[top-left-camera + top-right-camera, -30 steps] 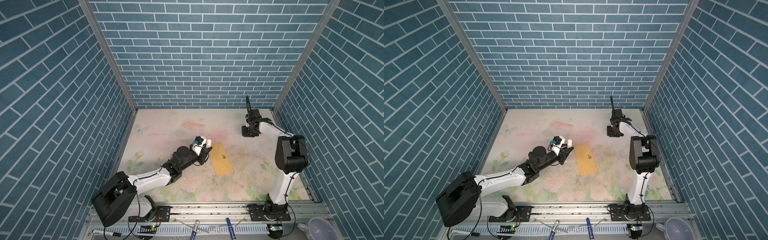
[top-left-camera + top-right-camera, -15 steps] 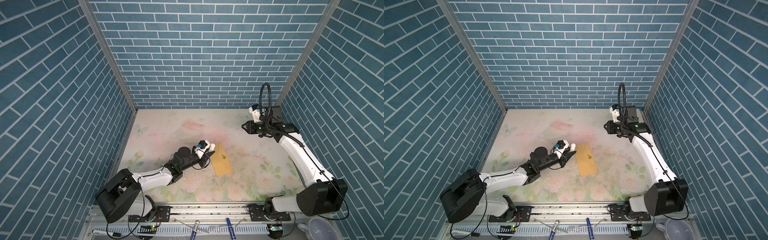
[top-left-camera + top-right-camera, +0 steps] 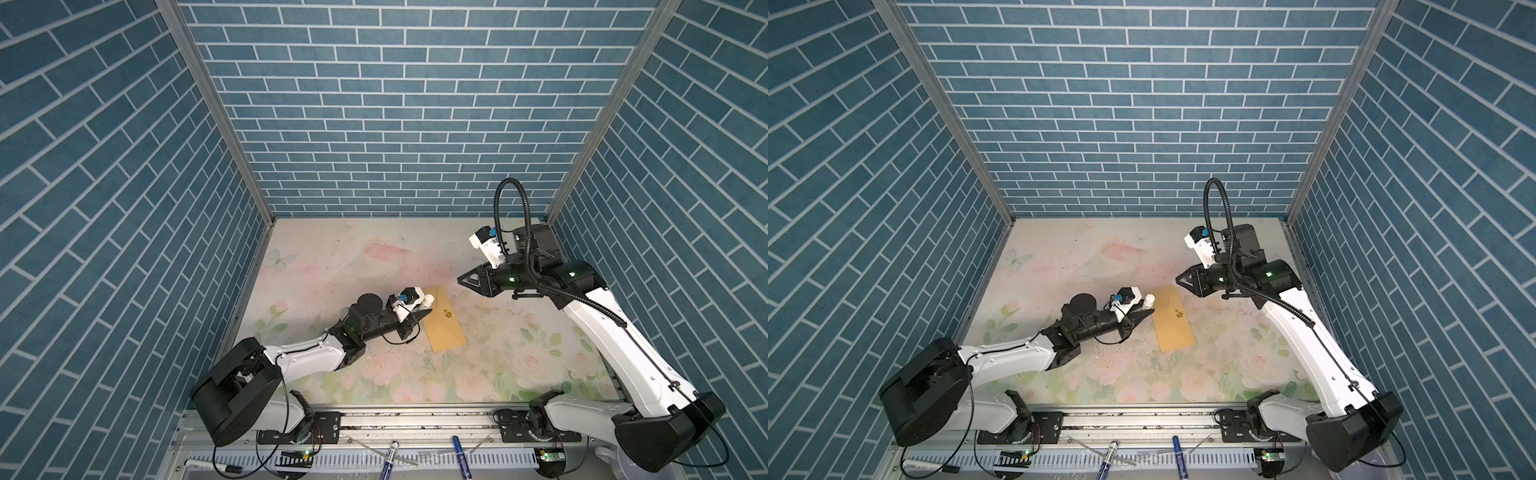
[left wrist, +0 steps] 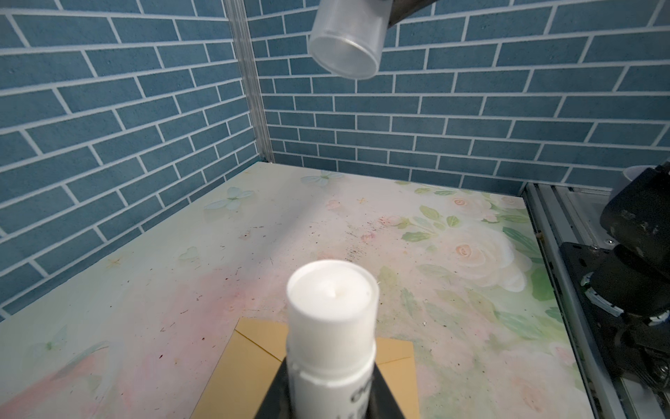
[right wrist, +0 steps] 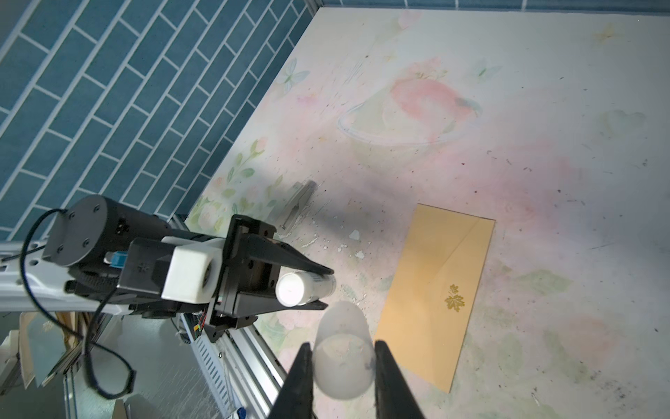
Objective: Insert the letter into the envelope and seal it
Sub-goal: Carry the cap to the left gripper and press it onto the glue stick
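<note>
Envelope (image 3: 444,328), item 1: long, tan, with a gold emblem. It lies flat near the middle of the floral table (image 3: 353,257), short ends toward 11 and 5 o'clock. The flap is folded down; whether it is stuck cannot be told. The letter shows in none of the 4 views and is presumably inside.

Item 2: left gripper (image 5: 326,289), at the envelope's 9 o'clock, tips by its long edge, 2 fingers clamped on a glue stick.

Item 3: right gripper (image 5: 342,348), at the envelope's 2 o'clock, raised off the table, pinching a cap.

Item 4: glue stick (image 4: 331,326), white, its bare end facing up, not toward the paper.

Item 5: cap (image 4: 342,47), translucent, its mouth toward the stick but apart from it.

Step, as judged: sealing, at the glue stage. Next move: join cap and stick.
</note>
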Motion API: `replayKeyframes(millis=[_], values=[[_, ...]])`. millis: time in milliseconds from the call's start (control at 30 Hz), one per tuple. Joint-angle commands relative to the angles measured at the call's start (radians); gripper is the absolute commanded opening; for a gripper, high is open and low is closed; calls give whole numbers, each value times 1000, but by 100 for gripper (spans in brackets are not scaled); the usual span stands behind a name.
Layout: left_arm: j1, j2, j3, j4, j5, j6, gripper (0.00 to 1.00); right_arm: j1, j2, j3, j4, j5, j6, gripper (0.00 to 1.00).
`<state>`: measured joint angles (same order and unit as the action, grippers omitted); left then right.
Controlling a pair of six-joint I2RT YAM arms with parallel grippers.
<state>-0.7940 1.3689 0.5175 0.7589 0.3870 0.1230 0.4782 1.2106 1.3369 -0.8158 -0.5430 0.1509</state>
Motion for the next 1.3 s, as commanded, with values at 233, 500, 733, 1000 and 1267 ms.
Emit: replayKeyframes(millis=[233,500,733,1000,1267], values=[[3,-20,26,8,57,15,0,99,25,-16,-25,-4,-36,5],[3,-21,24,16,62,9,0,142,61,-17,-18,1,-41,4],[2,-21,23,23,66,5,0,169,90,-15,-14,11,-43,2],[3,-20,23,31,70,1,0,193,113,-7,-9,14,-47,2],[2,-22,25,38,76,-8,0,206,124,-17,9,8,-43,2]])
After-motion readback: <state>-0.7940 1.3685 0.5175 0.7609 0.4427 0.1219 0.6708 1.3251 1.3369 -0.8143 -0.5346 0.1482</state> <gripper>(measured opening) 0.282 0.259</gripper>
